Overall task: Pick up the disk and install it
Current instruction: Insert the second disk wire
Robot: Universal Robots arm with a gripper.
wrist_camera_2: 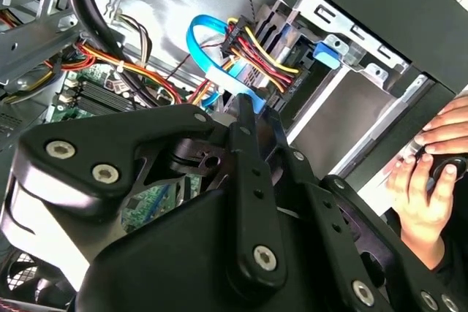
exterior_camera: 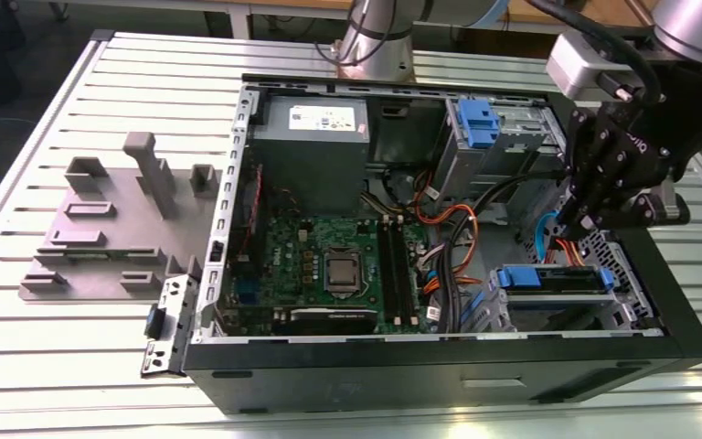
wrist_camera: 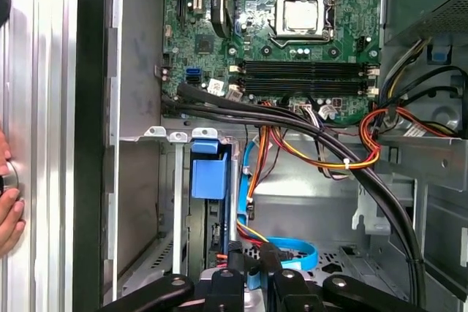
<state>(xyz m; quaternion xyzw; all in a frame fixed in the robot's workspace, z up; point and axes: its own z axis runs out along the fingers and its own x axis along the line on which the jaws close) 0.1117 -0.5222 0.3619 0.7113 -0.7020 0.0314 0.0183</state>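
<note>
The open computer case (exterior_camera: pixel 449 366) lies on its side on the slatted tabletop (exterior_camera: pixel 70 366), and the disk (exterior_camera: pixel 555 280) already sits in the drive bay at the lower corner of the case on the exterior view's right, its blue carrier (wrist_camera: pixel 208 177) showing at the bay's mouth in the first wrist view. Judging by this, the pick-up is done and the disk is at least mostly seated in its slot; whether it is fully latched, and whether the cables (wrist_camera_2: pixel 256 56) beside it are plugged into it, cannot be told.

The pincer (exterior_camera: pixel 589 224) hangs inside the case just above that bay, near the bundle of orange and blue cables. In the first wrist view its fingertips (wrist_camera: pixel 235 262) stand close together, with a blue ribbon cable (wrist_camera: pixel 292 253) just behind them. Nothing can be seen gripped between them, so it appears nearly clenched and empty, though a thin thing pinched there cannot be ruled out.

A person's hand (wrist_camera_2: pixel 428 180) rests on the tabletop outside the case wall, apart from the pincer.
</note>
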